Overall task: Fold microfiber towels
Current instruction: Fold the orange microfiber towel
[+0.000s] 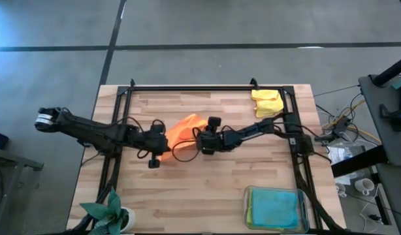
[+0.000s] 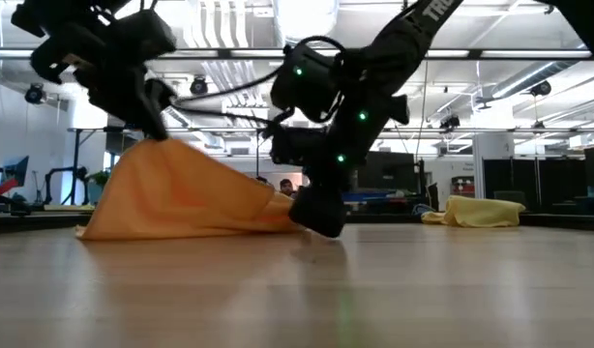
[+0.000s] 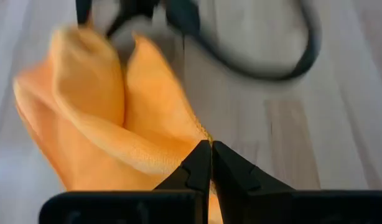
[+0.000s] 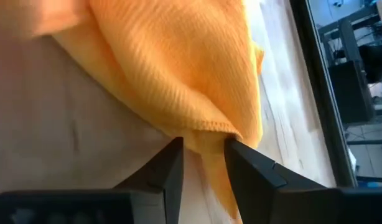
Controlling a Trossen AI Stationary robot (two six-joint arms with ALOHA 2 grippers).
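Orange and limp, the microfiber towel mid-table looks light and floppy, best pinched at corners: left gripper fingers clenched on one, right gripper fingers parting around its edge.

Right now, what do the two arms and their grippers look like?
Both arms are dark and jointed. Black cables loop off the left arm and the right arm; green lights dot the right one. Left gripper and right gripper have black wedge fingers.
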